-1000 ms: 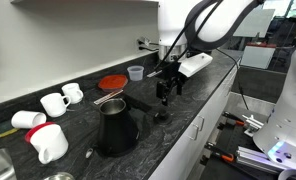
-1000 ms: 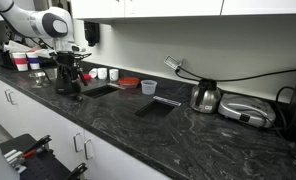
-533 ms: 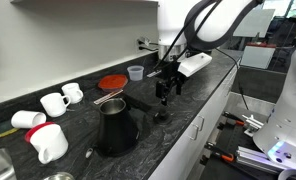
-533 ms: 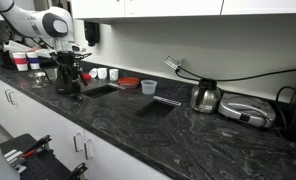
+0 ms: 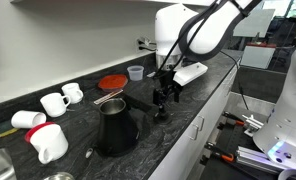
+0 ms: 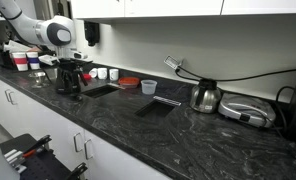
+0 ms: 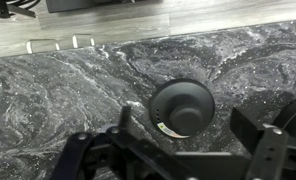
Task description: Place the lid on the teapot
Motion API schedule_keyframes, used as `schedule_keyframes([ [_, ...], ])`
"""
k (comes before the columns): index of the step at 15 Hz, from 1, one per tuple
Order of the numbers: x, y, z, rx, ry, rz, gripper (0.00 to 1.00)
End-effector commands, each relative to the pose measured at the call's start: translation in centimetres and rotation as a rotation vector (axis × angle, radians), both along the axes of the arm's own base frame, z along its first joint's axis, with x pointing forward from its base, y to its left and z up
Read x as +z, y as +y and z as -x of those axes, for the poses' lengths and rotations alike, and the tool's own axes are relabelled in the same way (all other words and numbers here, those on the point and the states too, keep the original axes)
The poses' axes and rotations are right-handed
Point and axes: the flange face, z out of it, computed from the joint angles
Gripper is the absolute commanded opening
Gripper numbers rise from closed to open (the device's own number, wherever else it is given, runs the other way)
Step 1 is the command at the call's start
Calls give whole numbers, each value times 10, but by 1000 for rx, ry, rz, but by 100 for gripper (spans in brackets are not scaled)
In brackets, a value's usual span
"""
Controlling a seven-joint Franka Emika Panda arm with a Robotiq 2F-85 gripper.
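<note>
**Open gripper over the lid, teapot uncovered**

The lid (image 7: pixel 183 107) lies flat on the dark marbled counter (image 7: pixel 48 100). In the wrist view it is a small round black disc with a raised centre, seen from straight above. The gripper (image 7: pixel 185 126) is wide open and holds nothing. Its two fingers (image 7: pixel 246 126) stand well apart, one on each side of the lid, and neither touches it.

In an exterior view the gripper (image 5: pixel 162 100) points down at the counter (image 5: pixel 193 105). It hangs just above the lid (image 5: pixel 160 116), which shows only as a small dark spot near the front edge. The fingertips have not yet reached the lid's height.

The teapot (image 5: pixel 115 128) stands upright on the same counter, well apart from the lid and away from the arm's base. It is black and wider at the base than at the top, and nothing covers its top.

Behind the teapot, toward the wall, lies a flat red disc (image 5: pixel 112 82), with a small cup (image 5: pixel 136 72) just beside it. Four white mugs (image 5: pixel 56 102) sit farther along the counter; at least two of them are tipped on their sides.

In an exterior view the arm (image 6: pixel 56 33) bends down over the far end of the counter. The gripper and the teapot are too small and dark there to tell apart. A metal kettle (image 6: pixel 203 97) stands near the wall, well apart from them.
</note>
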Motion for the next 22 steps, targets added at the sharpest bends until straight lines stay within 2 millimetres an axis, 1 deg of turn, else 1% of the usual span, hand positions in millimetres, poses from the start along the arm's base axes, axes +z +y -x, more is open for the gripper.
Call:
schedule_keyframes([
  [1,-14,5,-9,-19,-31,2,100],
  [3,-20,9,-11,-15,-36,11,100],
  [6,-28,9,-7,-4,-37,53,100],
  [10,-37,15,-5,10,-33,63,100],
  [15,-38,22,-11,27,-53,67,100],
  [19,-44,21,-15,25,-51,73,100],
  [20,-46,20,-17,23,-52,71,95],
  [21,-48,18,-18,20,-49,71,74],
  [22,-48,17,-20,16,-55,66,71],
])
